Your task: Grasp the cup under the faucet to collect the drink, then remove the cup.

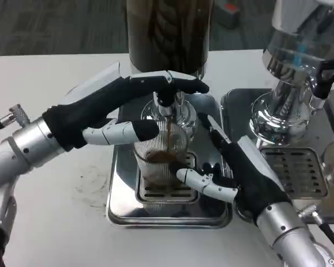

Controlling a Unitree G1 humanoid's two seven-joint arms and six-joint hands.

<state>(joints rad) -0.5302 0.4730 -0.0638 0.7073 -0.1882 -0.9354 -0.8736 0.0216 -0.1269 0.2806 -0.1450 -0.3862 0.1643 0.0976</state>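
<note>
A clear ribbed cup (pixel 162 158) stands on the drip tray grate (pixel 156 193) under the black faucet (pixel 168 95) of the dark drink dispenser (pixel 168 33). Brown liquid sits in the cup and a thin stream falls into it. My left hand (pixel 108 114) reaches in from the left, its upper fingers lying on the black tap lever (pixel 181 83) and its thumb against the cup's rim. My right hand (pixel 234 172) is at the cup's right side, thumb touching its lower front and fingers open beside it.
The steel tray (pixel 119 214) holds the cup. A second chrome dispenser (pixel 292 83) with a black tap (pixel 322 78) and its own grate (pixel 295 169) stands close on the right. White table surface (pixel 61 222) lies at the left and front.
</note>
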